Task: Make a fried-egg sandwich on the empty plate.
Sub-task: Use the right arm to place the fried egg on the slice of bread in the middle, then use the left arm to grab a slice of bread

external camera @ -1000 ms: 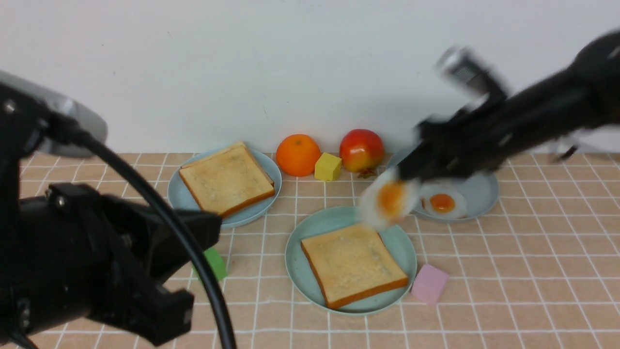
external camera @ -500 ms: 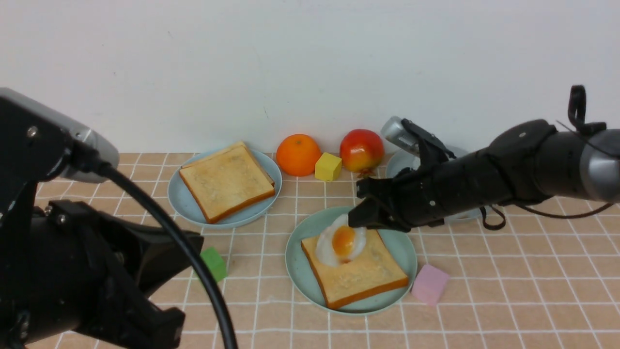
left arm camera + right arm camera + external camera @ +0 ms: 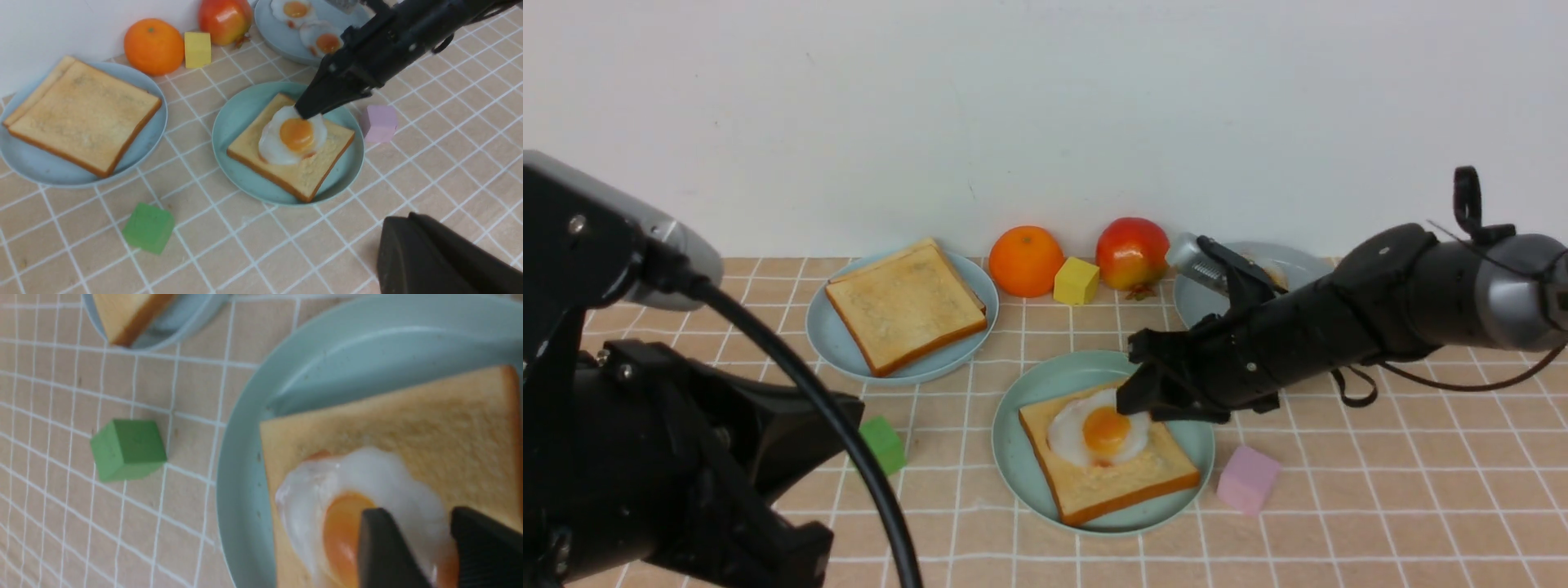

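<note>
The plate (image 3: 1011, 457), pale mint green, sits mid-table and carries one toast slice (image 3: 1131, 482). A fried egg (image 3: 1098, 431) with an orange yolk lies flat on that slice. My right gripper (image 3: 1134, 398) hovers at the egg's far right edge. In the right wrist view its fingers (image 3: 378, 539) stand apart over the egg white (image 3: 380, 477), so this gripper (image 3: 421, 512) is open. Two more toast slices (image 3: 905, 304) are stacked on the light-blue plate (image 3: 827, 336) at the back left. My left gripper (image 3: 402, 222) is shut and empty, raised above the near left tiles.
A blue-grey plate (image 3: 1194, 304) behind the right arm holds two more eggs (image 3: 325, 41). An orange (image 3: 1025, 260), a yellow cube (image 3: 1076, 281) and a red fruit (image 3: 1133, 253) line the back wall. A green cube (image 3: 882, 445) and a pink cube (image 3: 1248, 478) lie near the mint plate.
The right arm carried the egg from the back right plate down onto the toast, laid it flat and opened its jaws. Plate and toast slid slightly left. The left arm barely moved.
</note>
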